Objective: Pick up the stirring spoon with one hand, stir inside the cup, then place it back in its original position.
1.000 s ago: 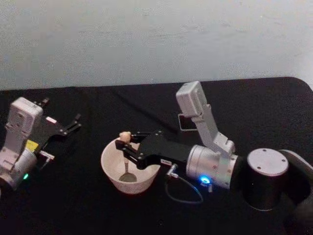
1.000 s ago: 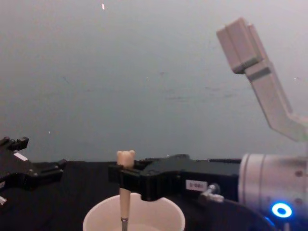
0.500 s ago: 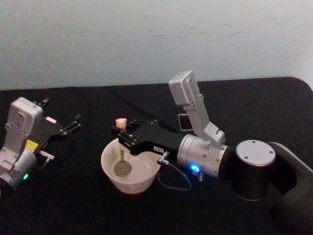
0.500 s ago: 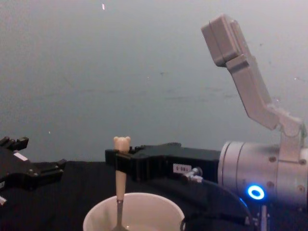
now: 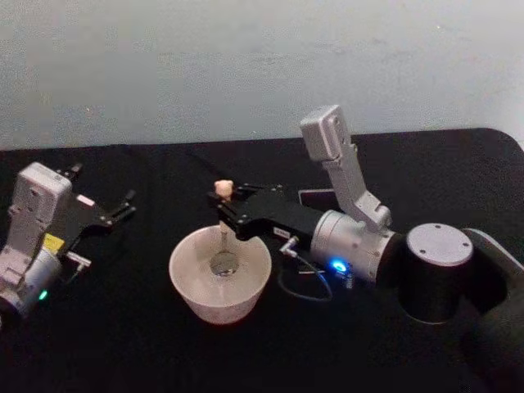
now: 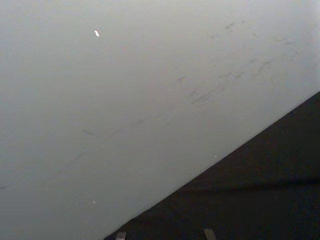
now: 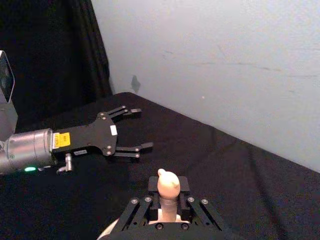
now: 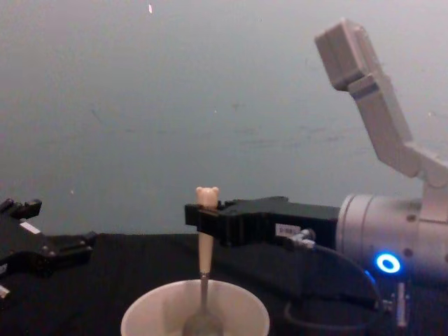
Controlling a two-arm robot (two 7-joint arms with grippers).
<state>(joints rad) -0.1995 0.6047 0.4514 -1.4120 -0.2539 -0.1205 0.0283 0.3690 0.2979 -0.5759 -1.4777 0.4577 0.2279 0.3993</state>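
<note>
your right gripper pinches the stirring spoon upright, its bowl low inside the cup, while the left gripper sits spread and idle left of the cup, so stir too wide and the neck may tip the cup.

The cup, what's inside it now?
The stirring spoon stands upright inside, bowl down, handle clamped by the right gripper. Whether the cup holds liquid cannot be told. The left gripper idles, open.

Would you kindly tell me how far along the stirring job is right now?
Pickup looks done: the right pincer is shut on the stirring spoon below its bear head. In hand: the spoon's bowl sits inside the cup, so stirring seems underway. Left: returning it to the dark grey holder farther back. The left pincer rests open at the left.
</note>
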